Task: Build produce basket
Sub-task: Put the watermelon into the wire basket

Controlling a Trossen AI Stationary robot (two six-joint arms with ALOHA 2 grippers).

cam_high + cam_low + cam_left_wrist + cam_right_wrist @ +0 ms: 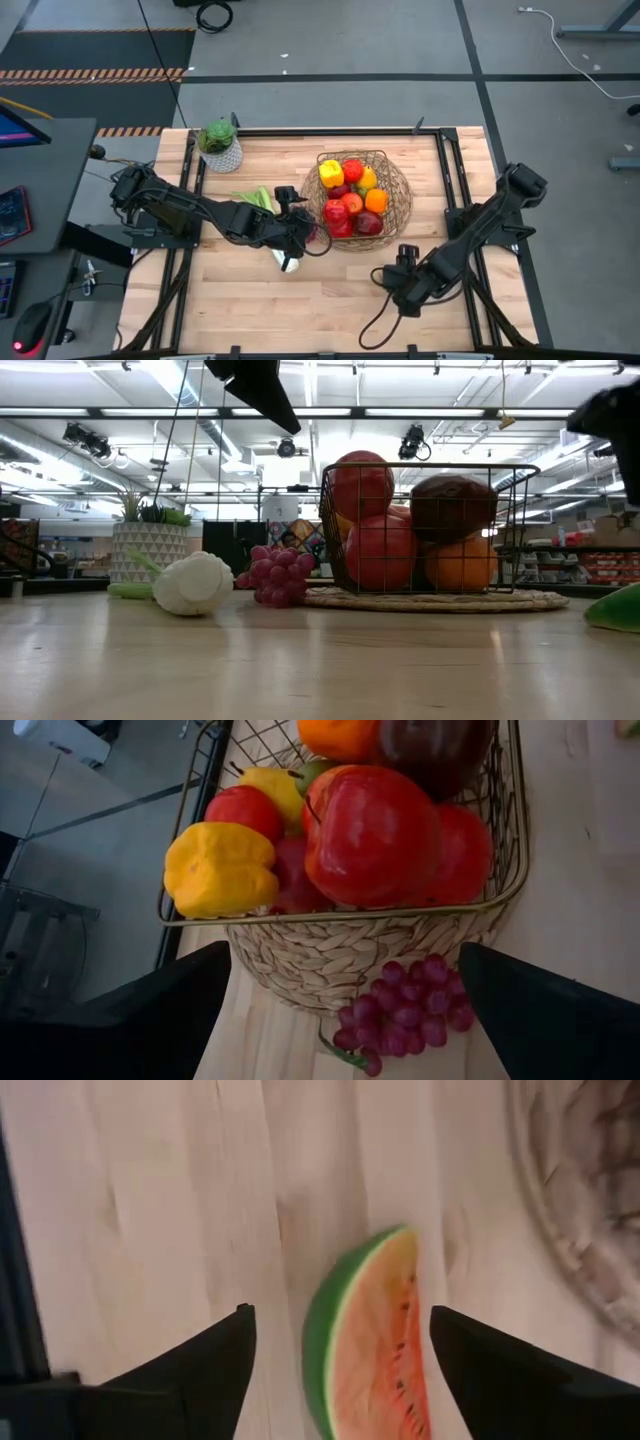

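My right claw (pixel 340 1355) gapes wide, empty; watermelon slice (pixel 370 1340) below its fingers, long axis running top-to-bottom mid-frame.

The basket (pixel 400 205) sits right of centre on the bench (pixel 230 300), with produce (pixel 350 195) piled inside. The grapes (pixel 405 1015) lie just beside its left edge, the leek (pixel 258 200) farther left, and the watermelon slice (pixel 375 1345) before it.

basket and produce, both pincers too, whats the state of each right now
basket: upright, piled with fruit
grapes: on table against basket
leek: lying on table
watermelon slice: on table, not held
left pincer: open over grapes
right pincer: open above watermelon slice
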